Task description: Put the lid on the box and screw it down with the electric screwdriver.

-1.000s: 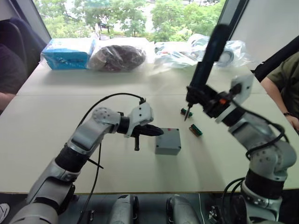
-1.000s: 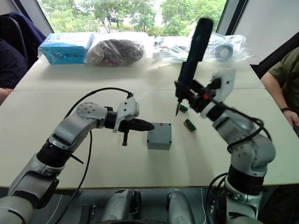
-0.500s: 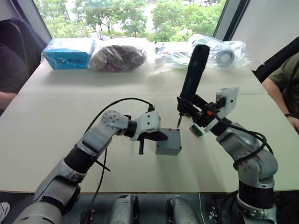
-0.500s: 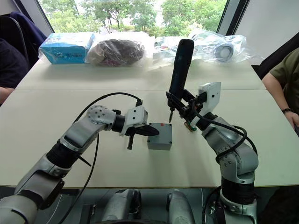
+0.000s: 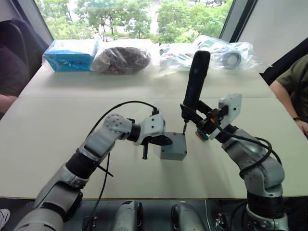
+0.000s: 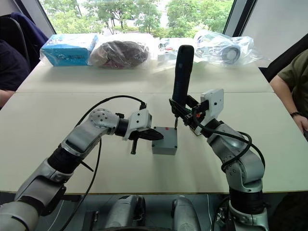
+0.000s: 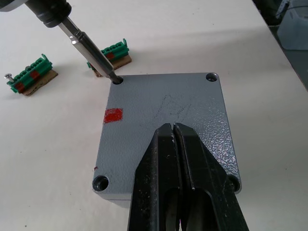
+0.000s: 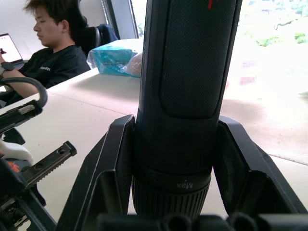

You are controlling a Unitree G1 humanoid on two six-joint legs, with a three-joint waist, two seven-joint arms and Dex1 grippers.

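Both arms are built of rounded silver-grey segments joined by black joints, with a white housing at each wrist. A thin black cable (image 5: 122, 104) arcs over the left arm, and looping black cables (image 5: 262, 144) hang along the right forearm, whose wrist block shows a small orange-red spot. The left gripper (image 7: 173, 129) has two glossy black tapering fingers; the right gripper (image 8: 175, 168) has broad matte black angular fingers

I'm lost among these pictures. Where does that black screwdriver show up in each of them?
Left eye view: electric screwdriver upright right of centre, bit at the lid's far corner.
Right eye view: upright, just right of centre.
Left wrist view: its bit comes in from the upper left into a corner hole of the lid.
Right wrist view: the black barrel between the right gripper's fingers.
Shared landmark: the lid's red mark.
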